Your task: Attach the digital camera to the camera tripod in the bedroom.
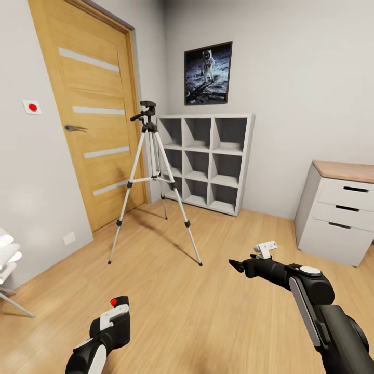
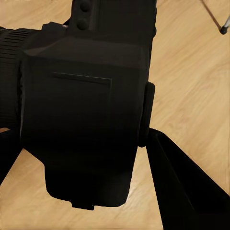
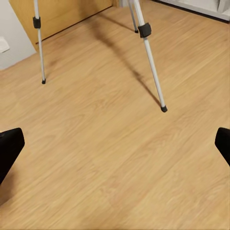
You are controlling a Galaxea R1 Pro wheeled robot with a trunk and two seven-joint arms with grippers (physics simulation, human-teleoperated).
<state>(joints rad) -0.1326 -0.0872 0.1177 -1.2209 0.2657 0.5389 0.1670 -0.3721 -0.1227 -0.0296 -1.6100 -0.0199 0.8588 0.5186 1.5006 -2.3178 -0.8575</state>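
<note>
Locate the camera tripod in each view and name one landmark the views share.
Head view: camera tripod stands upright left of centre, between door and shelf.
Left wrist view: one leg tip at the top right corner.
Right wrist view: two lower legs across the top.
Shared landmark: the wood plank floor.

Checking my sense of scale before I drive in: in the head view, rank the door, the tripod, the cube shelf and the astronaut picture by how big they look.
1. Door, largest.
2. Cube shelf and camera tripod: unsure. The shelf covers more area; the tripod spans more height but stands nearer the camera.
3. Astronaut picture, smallest.
</note>
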